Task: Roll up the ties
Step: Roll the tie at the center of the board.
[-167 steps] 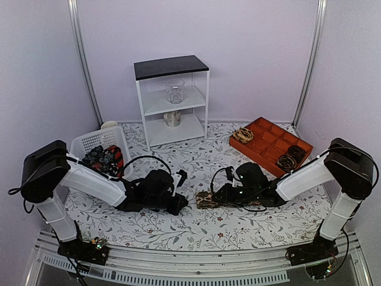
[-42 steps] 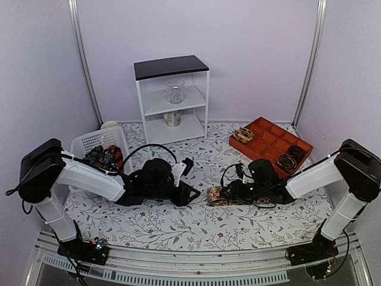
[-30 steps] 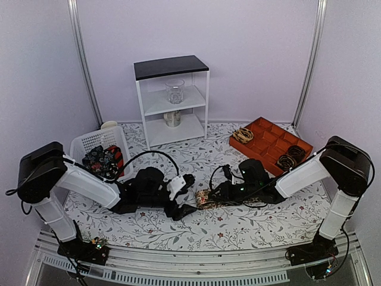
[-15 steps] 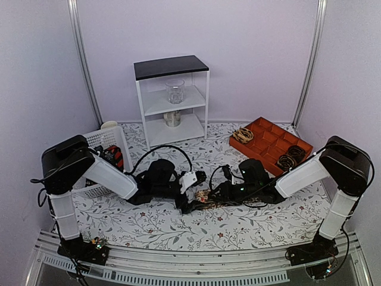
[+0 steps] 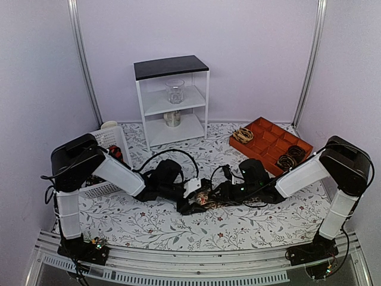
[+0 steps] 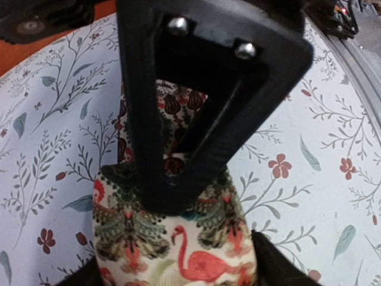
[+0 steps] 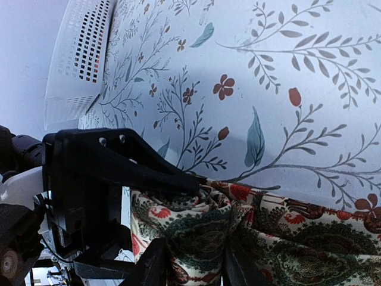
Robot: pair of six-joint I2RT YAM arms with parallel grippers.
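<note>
Your right gripper (image 7: 191,267) has its jaws nearly closed on a pinched fold of the tie (image 7: 286,238). The cloth bunches up between its two fingers (image 7: 152,265), so that hold looks firm.

Your left gripper (image 6: 178,271) is less clear. Its jaws stand wide apart on either side of the tie's end, with cloth filling the gap between them. From the wrist view you cannot tell whether they press on the cloth or only flank it. One black finger of the right gripper rests on the cloth just beyond.

The tie lies on the flowered table (image 5: 178,229) about mid-width, between the two grippers, which are close together. From above it shows only as a small bunched lump, and the wrist views show loose folds rather than a neat coil.

Expect the tie to handle as light, limp cloth with a smooth face. It will likely slip, sag and spring open once released, and it cannot be pushed. Pinch across the full width and through every layer of the gathered part, not just the outer one. Use the other hold on the flat length just beside it — a little tension there should keep the turns snug.

Further out, the tray (image 5: 266,149) at the right rear holds rolled ties (image 5: 290,159). The basket (image 5: 98,143) sits behind your left arm, and the shelf (image 5: 172,101) stands well apart at the back.
</note>
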